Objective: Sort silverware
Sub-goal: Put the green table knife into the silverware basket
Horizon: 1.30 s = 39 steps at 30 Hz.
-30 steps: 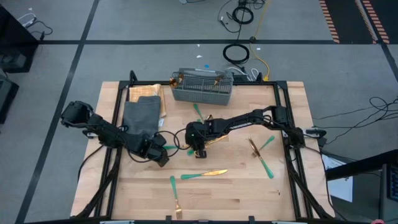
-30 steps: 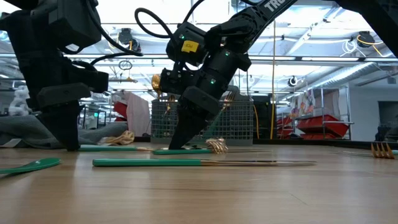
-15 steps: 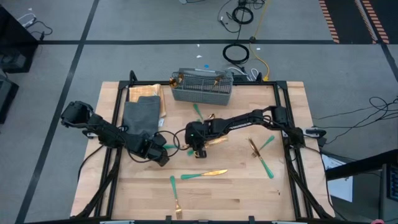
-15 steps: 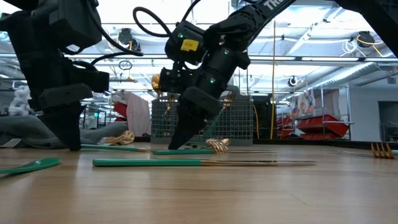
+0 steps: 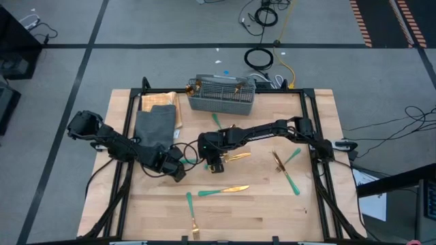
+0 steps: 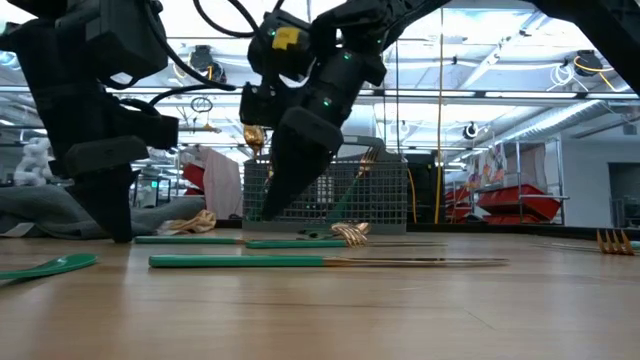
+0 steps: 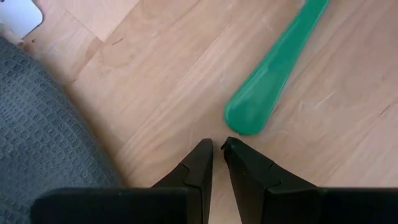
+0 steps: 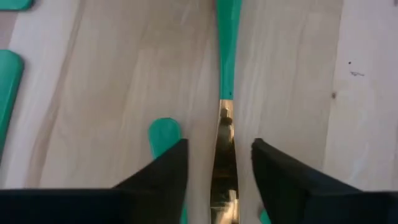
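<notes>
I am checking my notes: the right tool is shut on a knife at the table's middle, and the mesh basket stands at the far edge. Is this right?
Not quite. The right tool is open, its fingers on either side of the knife without gripping it, as the right wrist view shows. The rest holds: it is at the table's middle, and the mesh basket stands at the far edge.

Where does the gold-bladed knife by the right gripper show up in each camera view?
High view: the knife lies mid-table, just right of the right gripper.
Low view: the knife is centre, lying on the table.
Left wrist view: not in it.
Right wrist view: the knife runs between the fingers.
Shared landmark: the right gripper.
</notes>
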Tool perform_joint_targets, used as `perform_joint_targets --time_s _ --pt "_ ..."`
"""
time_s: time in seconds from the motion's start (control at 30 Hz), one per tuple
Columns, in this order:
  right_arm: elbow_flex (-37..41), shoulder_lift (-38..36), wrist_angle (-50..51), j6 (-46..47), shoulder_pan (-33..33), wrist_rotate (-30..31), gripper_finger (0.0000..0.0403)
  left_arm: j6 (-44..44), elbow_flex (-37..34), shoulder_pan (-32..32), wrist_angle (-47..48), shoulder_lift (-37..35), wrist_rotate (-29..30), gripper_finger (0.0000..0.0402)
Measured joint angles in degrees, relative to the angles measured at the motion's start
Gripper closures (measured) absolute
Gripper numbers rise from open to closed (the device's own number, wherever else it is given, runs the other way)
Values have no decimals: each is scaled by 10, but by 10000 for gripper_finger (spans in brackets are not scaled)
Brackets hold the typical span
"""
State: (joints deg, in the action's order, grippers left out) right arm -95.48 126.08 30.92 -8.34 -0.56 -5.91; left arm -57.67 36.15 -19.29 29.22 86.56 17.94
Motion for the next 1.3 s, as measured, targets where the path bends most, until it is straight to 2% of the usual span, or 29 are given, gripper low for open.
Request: perform_joint_targets --time_s 0.13,0.3,0.77,0.83,0.9,1.1,1.17,1.3 --pt "0 0 -4 1 0 0 188 1 0 5 -12 5 -4 343" --pt "-1 7 -35 -3 6 2 167 1 0 6 -19 6 -4 343" --pt "-5 61 -69 3 6 26 173 12 -1 6 -41 7 -4 343" --pt "-5 62 -61 10 6 29 188 16 -1 6 -44 7 -4 343" --pt "-5 63 -50 10 6 41 220 16 -1 6 -46 7 -4 343" --pt "-5 68 -35 -7 6 54 371 16 -1 6 -48 7 -4 343" --pt "-5 73 -33 -12 6 58 390 16 -1 6 -48 7 -4 343" --pt "-5 73 -27 -13 7 71 398 26 -1 6 -48 7 -3 343"
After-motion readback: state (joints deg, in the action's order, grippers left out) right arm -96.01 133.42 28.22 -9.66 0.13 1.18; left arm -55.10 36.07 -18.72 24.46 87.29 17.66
